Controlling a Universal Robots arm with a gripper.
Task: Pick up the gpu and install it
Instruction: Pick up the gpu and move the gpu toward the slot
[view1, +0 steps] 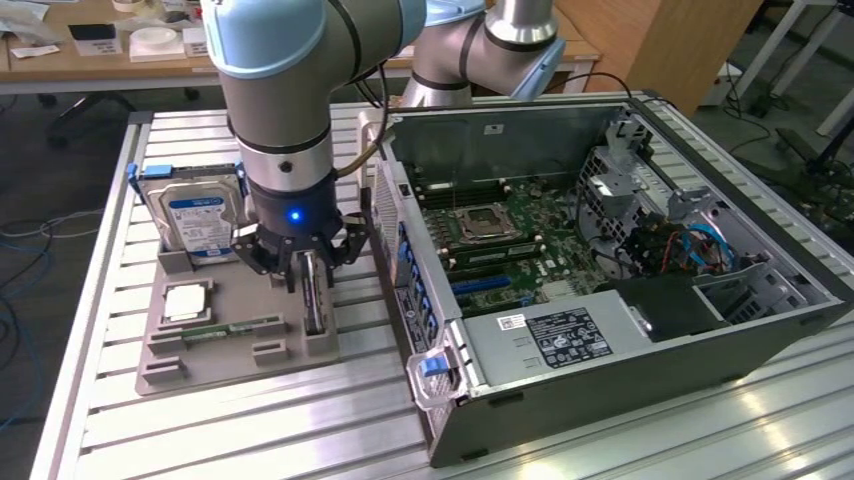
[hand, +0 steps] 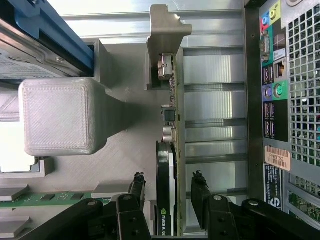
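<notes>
Exterior view: the gripper (view1: 310, 290) is low over the tray (view1: 200, 362), with the gpu (view1: 316, 312) on edge between its jaws.

Wrist view: the jaws are half open. The fingers (hand: 200, 187) flank the gpu (hand: 172, 150), apparently just clear, holding nothing.

This looks like the pick-up step, which calls for a square grip on both faces.

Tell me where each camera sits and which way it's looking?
Exterior view: off the arm and up high, looking down at the table, the grey holder and the open computer case; the arm and its fingers show.
Wrist view: on the wrist, looking along the fingers at the gpu standing in the grey holder; the fingers sit open on either side of it.
Both share: fingers, gpu, hard drive, holder, case.
</notes>
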